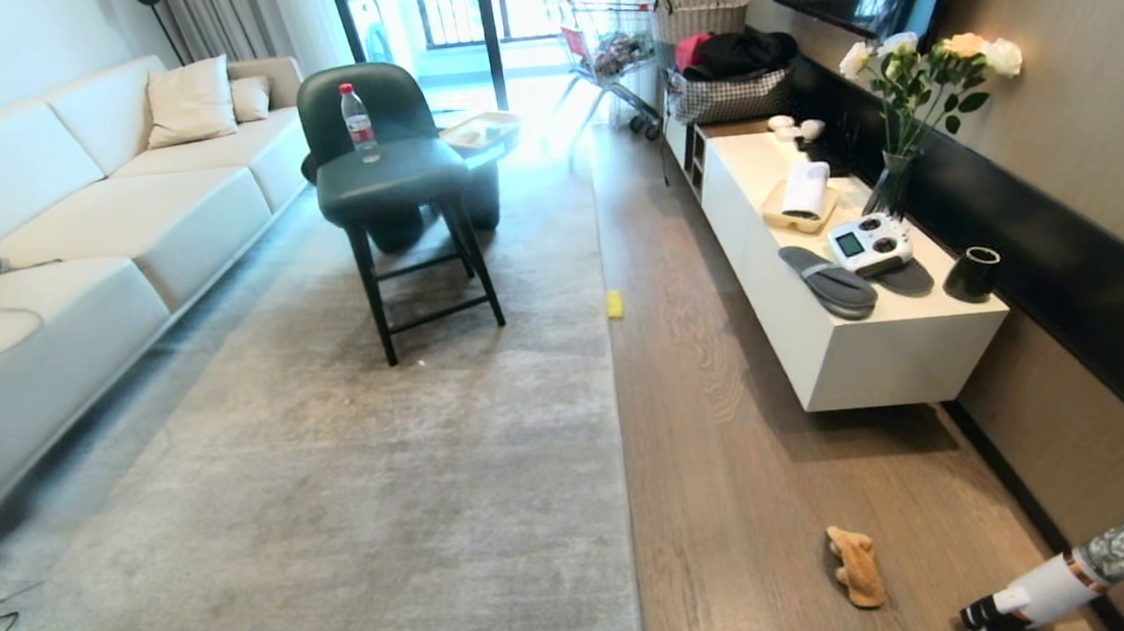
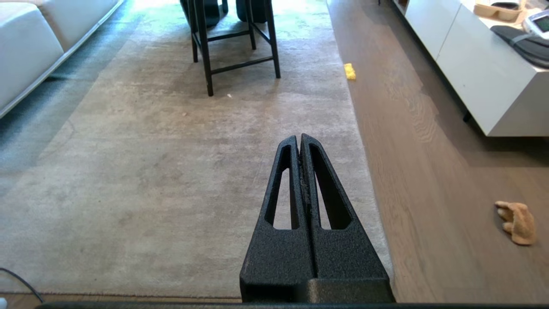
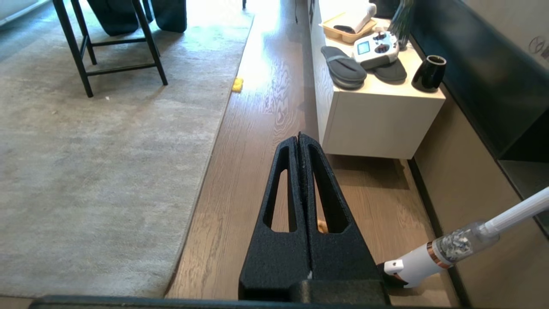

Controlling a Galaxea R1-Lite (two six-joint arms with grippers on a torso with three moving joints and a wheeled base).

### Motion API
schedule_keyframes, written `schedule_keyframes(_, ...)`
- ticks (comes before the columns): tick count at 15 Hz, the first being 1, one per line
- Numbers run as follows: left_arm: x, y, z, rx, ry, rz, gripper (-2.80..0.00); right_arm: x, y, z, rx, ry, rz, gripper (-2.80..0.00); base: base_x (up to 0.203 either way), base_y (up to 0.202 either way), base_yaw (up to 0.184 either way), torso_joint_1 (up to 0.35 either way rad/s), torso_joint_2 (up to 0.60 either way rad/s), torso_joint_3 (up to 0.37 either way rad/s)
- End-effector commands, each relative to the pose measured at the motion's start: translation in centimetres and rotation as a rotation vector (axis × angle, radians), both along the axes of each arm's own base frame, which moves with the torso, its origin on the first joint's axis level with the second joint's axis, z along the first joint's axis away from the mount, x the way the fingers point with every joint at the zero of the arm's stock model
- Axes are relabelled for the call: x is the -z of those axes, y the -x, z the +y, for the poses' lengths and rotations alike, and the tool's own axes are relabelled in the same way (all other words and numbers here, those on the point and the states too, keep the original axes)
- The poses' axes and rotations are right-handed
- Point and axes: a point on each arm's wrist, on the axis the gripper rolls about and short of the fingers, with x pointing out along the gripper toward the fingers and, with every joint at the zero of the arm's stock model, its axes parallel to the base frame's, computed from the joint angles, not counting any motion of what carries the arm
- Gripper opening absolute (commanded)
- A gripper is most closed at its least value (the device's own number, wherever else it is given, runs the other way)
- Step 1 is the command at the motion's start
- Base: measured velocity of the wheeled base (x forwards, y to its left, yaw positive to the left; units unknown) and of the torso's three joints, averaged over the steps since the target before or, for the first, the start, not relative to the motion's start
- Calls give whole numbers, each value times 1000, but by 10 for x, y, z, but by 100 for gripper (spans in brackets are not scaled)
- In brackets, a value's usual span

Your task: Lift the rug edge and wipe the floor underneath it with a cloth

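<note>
The rug edge (image 1: pixel 619 431) is seen running straight up the room, lying flat on the floor (image 1: pixel 723 443). A bare strip of floor is left between it and the white counter (image 1: pixel 886 350). The cloth (image 1: pixel 857 565) lies crumpled on that strip, well apart from the rug. Both the left claw (image 2: pixel 299 138) and the right claw (image 3: pixel 298 137) are clenched, grasping nothing.
</note>
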Motion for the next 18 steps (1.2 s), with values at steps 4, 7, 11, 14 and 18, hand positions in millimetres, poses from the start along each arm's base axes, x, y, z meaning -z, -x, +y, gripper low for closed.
schedule_keyframes(4, 0, 0, 0, -1, 0, 1, -280, 0, 0, 0, -1, 1, -1, -280, 0, 0, 0, 162, -503, -353)
schedule_keyframes(7, 0, 0, 0, 0, 0, 1, -280, 0, 0, 0, -1, 1, -2, -280, 0, 0, 0, 180, -525, -352)
schedule_keyframes(11, 0, 0, 0, 0, 0, 1, -280, 0, 0, 0, -1, 4, -1, -280, 0, 0, 0, 209, -564, -355)
schedule_keyframes(14, 0, 0, 0, 0, 0, 1, -280, 0, 0, 0, -1, 4, -2, -280, 0, 0, 0, 238, -606, -367)
schedule_keyframes(18, 0, 0, 0, 0, 0, 1, -280, 0, 0, 0, -1, 4, -1, -280, 0, 0, 0, 212, -503, -294)
